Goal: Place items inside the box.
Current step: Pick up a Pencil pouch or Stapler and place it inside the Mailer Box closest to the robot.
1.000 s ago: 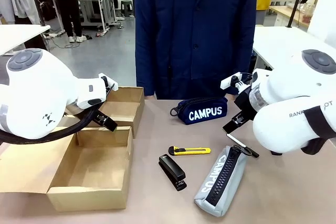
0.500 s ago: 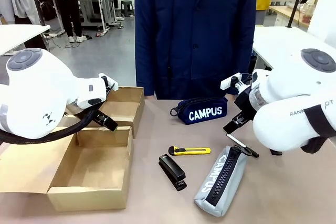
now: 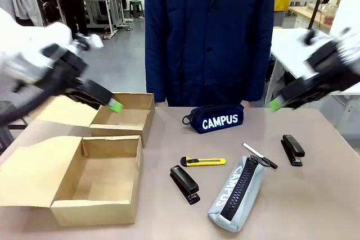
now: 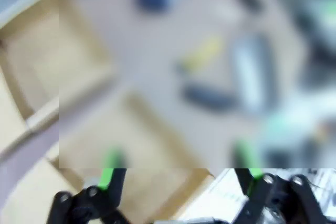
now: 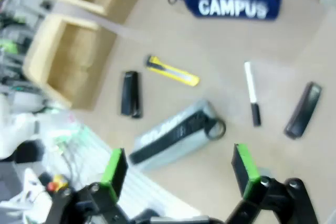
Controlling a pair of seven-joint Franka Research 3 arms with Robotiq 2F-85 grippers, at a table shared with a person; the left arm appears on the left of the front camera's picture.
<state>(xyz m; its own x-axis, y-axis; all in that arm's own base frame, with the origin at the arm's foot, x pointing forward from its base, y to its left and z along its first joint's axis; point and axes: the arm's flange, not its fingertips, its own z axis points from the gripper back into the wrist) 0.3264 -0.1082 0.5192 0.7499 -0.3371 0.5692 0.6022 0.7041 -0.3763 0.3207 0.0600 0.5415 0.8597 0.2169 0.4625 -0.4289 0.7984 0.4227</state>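
Overhead, both arms are raised clear of the table (image 3: 320, 206), a plain brown surface in a workshop room with further benches behind. A person (image 3: 208, 37) in a dark blue coat stands at the far edge.

1. Left arm (image 3: 50, 71): blurred, reaching in from the upper left, gripper angled down towards the far carton. In the left wrist view the left gripper (image 4: 178, 163) has its fingers (image 4: 109, 165) spread wide with nothing between them.
2. Right arm (image 3: 329, 68): blurred, high at the upper right, angled down and inward. In the right wrist view the right gripper (image 5: 179, 169) is spread wide and holds nothing.
3. Cardboard box (image 3: 93, 214): open, on the left half of the table, with a second open carton (image 3: 147, 117) just behind it.
4. All items lie on the table, outside the box:
   - grey pencil case (image 3: 222, 203), near edge, right of centre;
   - navy "CAMPUS" pencil case (image 3: 216, 119), in front of the person;
   - black stapler (image 3: 184, 184), between the box and the grey case;
   - second black stapler (image 3: 293, 150), well apart to the right;
   - yellow utility knife (image 3: 202, 162), centre;
   - thin pen (image 3: 260, 155), just beside the grey case's far end.
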